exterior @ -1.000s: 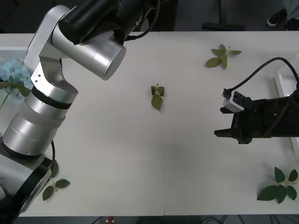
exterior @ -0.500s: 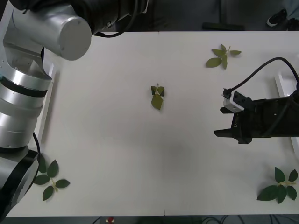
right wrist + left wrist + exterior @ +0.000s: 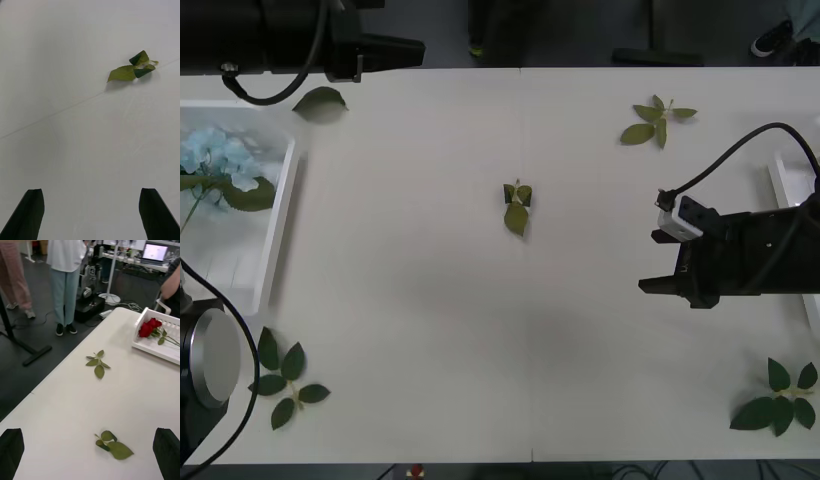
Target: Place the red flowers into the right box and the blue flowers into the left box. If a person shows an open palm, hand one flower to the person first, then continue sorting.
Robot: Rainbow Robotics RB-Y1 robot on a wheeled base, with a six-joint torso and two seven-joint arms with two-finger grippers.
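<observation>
The desk is plain white. The blue flowers are pale sky blue with dark green leaves, in a white left box. The red flowers are deep red, in a white right box. The leaf sprig is olive green.

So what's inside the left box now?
Pale blue flowers with big green leaves lie at the far end of the left box; the near part looks bare. Its left side runs out of frame.

Our right gripper is a blocky matte-black housing with a small white connector block and a looping black cable. Our left arm is black, with a silver cylindrical joint cap. Our fingers are flat black blades.
</observation>
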